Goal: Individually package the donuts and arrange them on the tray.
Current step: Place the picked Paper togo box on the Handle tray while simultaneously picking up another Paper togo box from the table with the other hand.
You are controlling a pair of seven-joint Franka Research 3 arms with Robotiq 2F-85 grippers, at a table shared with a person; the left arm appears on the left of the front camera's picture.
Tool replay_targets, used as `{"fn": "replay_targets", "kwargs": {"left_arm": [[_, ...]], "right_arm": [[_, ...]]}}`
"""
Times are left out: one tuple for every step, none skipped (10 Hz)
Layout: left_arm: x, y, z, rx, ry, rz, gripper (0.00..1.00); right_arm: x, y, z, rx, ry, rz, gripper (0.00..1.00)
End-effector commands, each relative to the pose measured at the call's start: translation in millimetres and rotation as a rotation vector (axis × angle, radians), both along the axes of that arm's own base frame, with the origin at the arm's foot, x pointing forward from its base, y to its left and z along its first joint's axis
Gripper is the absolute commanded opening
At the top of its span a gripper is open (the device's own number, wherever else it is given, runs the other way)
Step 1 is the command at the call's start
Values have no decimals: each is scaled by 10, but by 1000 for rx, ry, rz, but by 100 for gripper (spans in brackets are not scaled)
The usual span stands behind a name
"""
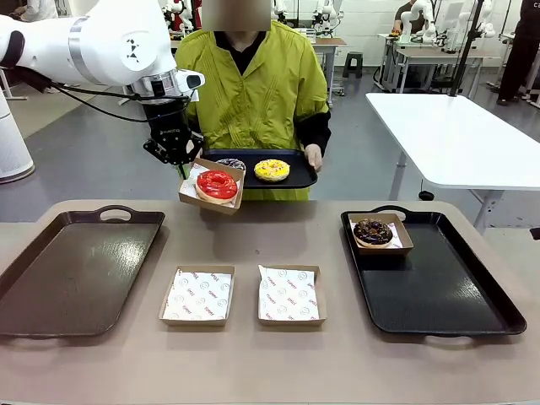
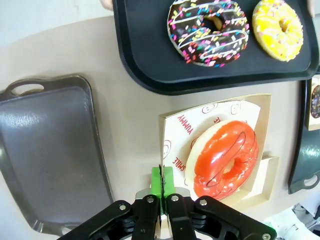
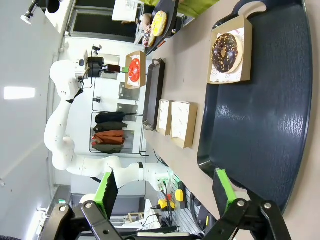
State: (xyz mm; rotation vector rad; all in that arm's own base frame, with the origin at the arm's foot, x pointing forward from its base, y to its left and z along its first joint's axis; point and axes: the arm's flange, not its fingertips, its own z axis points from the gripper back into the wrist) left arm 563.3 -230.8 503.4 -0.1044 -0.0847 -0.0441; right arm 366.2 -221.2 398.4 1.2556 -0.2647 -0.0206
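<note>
We hold the glossy red donut (image 1: 217, 185) in its cardboard box (image 1: 207, 205) above the table's (image 1: 270, 232) far side, left gripper (image 1: 179, 160) clamped on the box rim. We judge the donut light, soft and easily smeared, so best lifted by the cardboard. Right gripper (image 3: 166, 185) gapes empty.

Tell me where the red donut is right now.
Front view, left of centre: the red donut sits in a cardboard box pinched by the left gripper, next to the person's black tray.
</note>
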Motion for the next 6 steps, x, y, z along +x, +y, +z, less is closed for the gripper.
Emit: {"fn": "replay_targets", "kwargs": {"left_arm": [[-246, 273, 153, 49, 25, -49, 1], [-365, 475, 258, 61, 9, -50, 1], [-498, 694, 323, 60, -4, -37, 1], [-573, 918, 371, 55, -9, -14, 1], [-638, 1143, 366, 52, -12, -4, 1], [-673, 1336, 335, 60, -10, 13, 1]], "right_arm": [[113, 402, 263, -129, 9, 32, 100], [183, 660, 425, -194, 27, 72, 100], [219, 939, 560, -270, 31, 100, 100], [284, 1226, 664, -335, 43, 114, 100], [372, 1549, 710, -407, 55, 120, 100], [436, 1841, 686, -469, 65, 130, 100]]}}
